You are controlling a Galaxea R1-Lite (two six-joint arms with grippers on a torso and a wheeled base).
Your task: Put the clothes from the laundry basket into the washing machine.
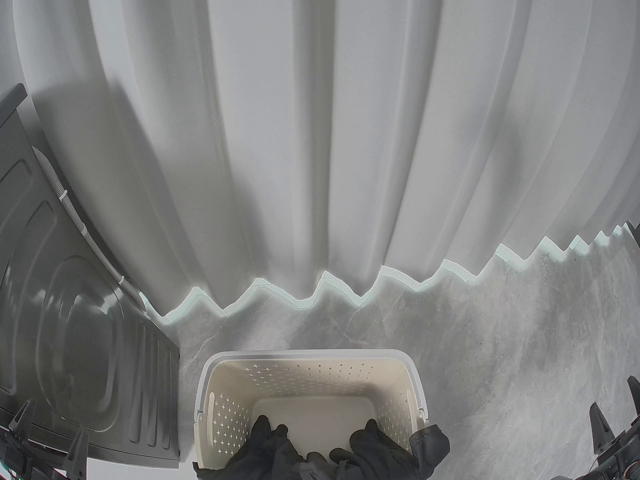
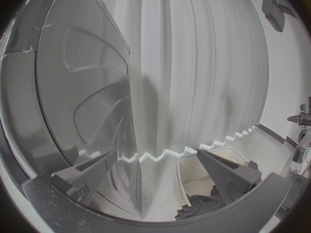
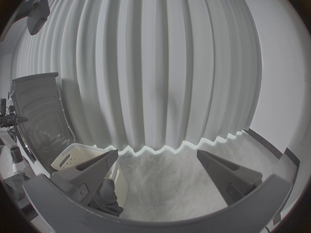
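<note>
Right gripper (image 3: 156,152): jaws wide apart, nothing between them. Laundry basket (image 3: 74,154) just behind one finger (image 3: 94,169), partly hidden by it. Dark clothes (image 3: 107,194) draped over basket rim beside that finger. Washing machine (image 3: 42,114) beyond basket. Curtain (image 3: 155,65) straight ahead, grey floor (image 3: 168,185) beneath.

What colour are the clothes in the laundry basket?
The clothes are black; the head view shows them best.

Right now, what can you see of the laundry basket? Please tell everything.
The laundry basket is cream plastic with rounded corners, small holes in its walls and a slot handle. It stands upright on the grey floor beside the washing machine. Dark clothes lie in its near end and drape over the rim; the rest is bare.
</note>
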